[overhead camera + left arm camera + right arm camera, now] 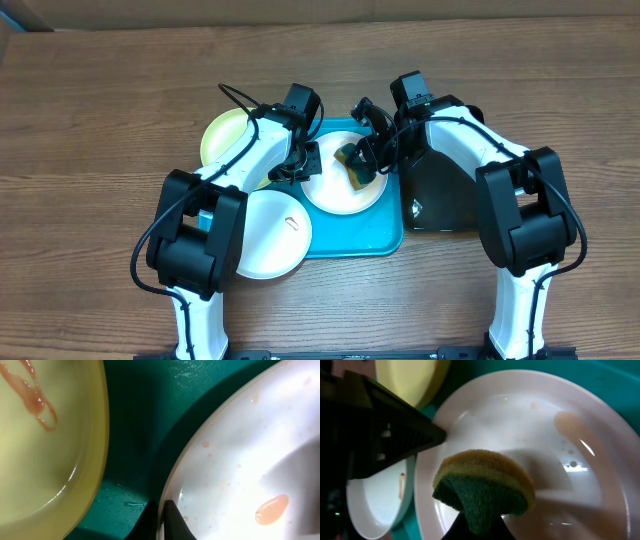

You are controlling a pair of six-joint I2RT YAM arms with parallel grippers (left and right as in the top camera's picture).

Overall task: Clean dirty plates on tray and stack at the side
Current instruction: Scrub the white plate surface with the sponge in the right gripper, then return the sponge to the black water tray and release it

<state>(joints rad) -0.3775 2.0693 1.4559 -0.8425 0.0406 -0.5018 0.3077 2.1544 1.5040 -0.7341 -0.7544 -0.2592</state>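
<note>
A white plate [340, 190] lies on the right half of the turquoise tray [385, 240]. My left gripper [305, 162] is shut on its left rim; in the left wrist view the fingers [162, 522] pinch the white plate [240, 455], which has a pink blob and specks. My right gripper [372, 155] is shut on a yellow-green sponge [355, 165], held near the plate's middle. In the right wrist view the sponge [485, 485] rests on the wet plate [545, 430] above the fingers [480, 529]. A yellow-green plate [225, 138] with a reddish smear [35, 400] sits at the tray's far-left corner.
A second white plate [268, 235] with a small mark lies at the tray's near-left corner, mostly on the tray. A glossy black tray [445, 200] lies against the turquoise tray's right side, under the right arm.
</note>
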